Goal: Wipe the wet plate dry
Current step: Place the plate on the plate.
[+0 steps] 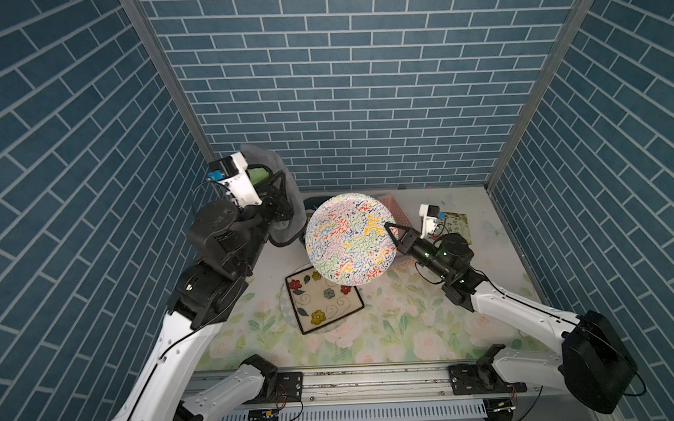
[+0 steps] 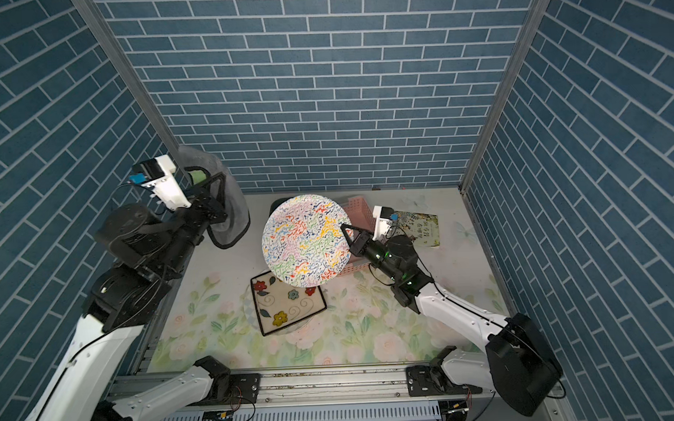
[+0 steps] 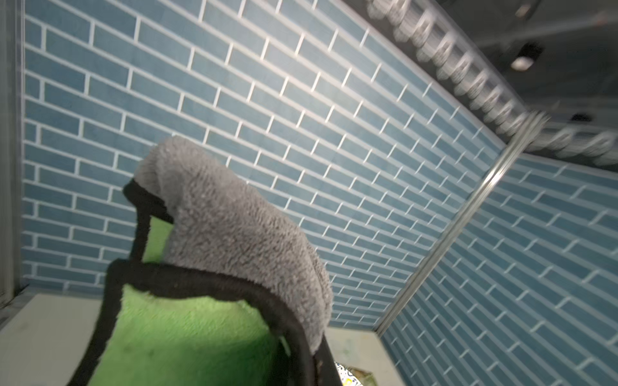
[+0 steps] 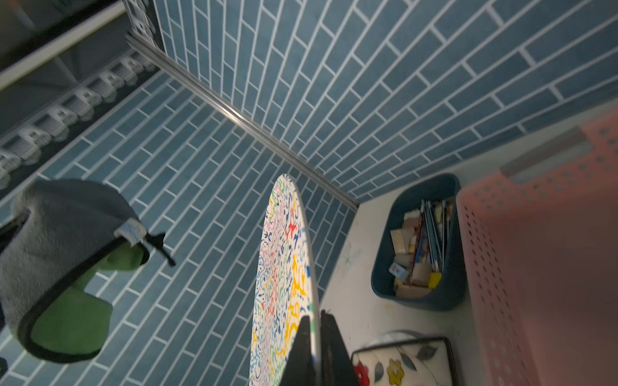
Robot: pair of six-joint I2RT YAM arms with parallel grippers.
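The plate is round with a colourful squiggle pattern. It hangs tilted above the table in both top views, patterned face towards the left arm. My right gripper is shut on its right rim, one finger on each face; the right wrist view shows the plate edge-on. My left gripper is raised at the back left, apart from the plate, shut on a grey and green cloth with black trim, which drapes over its fingers.
A square flowered plate lies on a round glass dish under the lifted plate. A pink basket, a dark blue bin of pens and a book stand along the back. Blue brick walls enclose three sides.
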